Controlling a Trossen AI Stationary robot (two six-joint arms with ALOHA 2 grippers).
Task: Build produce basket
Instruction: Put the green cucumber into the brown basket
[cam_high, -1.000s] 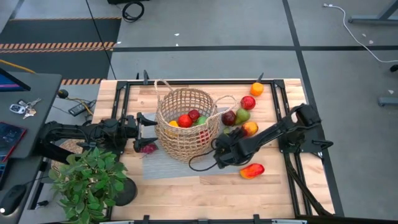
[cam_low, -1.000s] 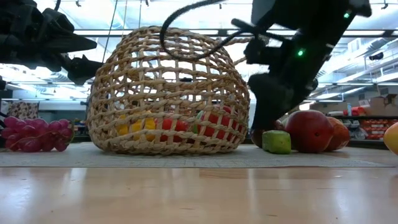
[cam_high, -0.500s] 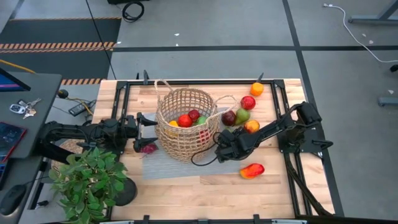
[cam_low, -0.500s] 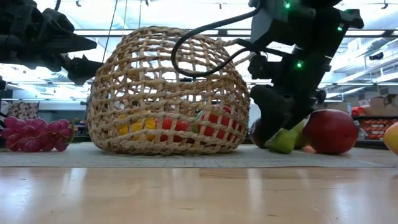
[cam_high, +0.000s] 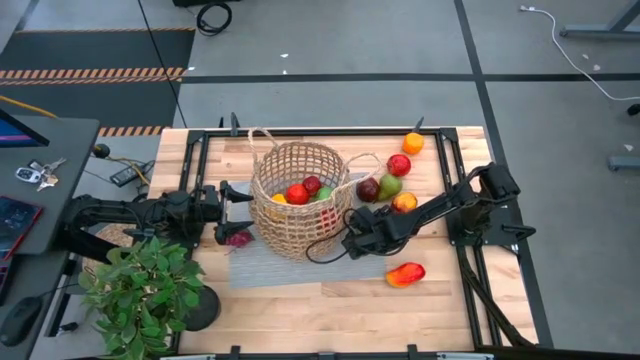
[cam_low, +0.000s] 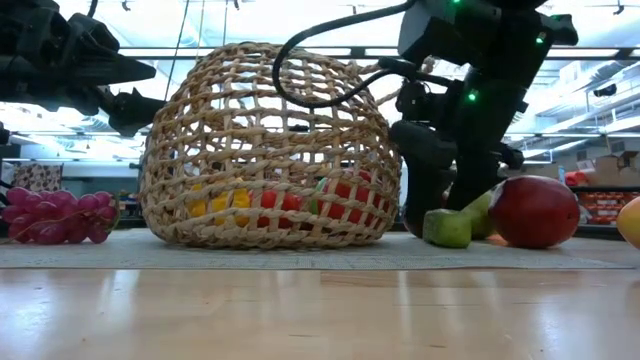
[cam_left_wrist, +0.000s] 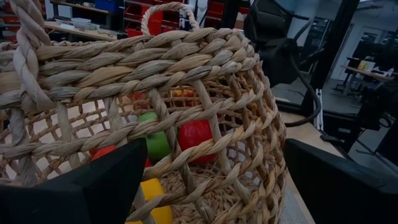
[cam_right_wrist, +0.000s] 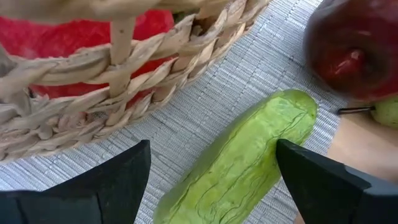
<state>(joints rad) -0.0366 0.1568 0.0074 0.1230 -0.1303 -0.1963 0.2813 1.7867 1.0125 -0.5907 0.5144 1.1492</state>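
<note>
the step in hand looks like picking up the green cucumber (cam_right_wrist: 239, 162), which lies on the grey mat (cam_right_wrist: 205, 87) just beside the basket (cam_high: 300, 195). the right gripper (cam_right_wrist: 208, 183) stands low over it with jaws spread wide, one on each side, gripping nothing yet. next it likely must close, lift and clear the basket's rim. the left gripper (cam_left_wrist: 211, 186) waits wide open against the basket's opposite wall
</note>
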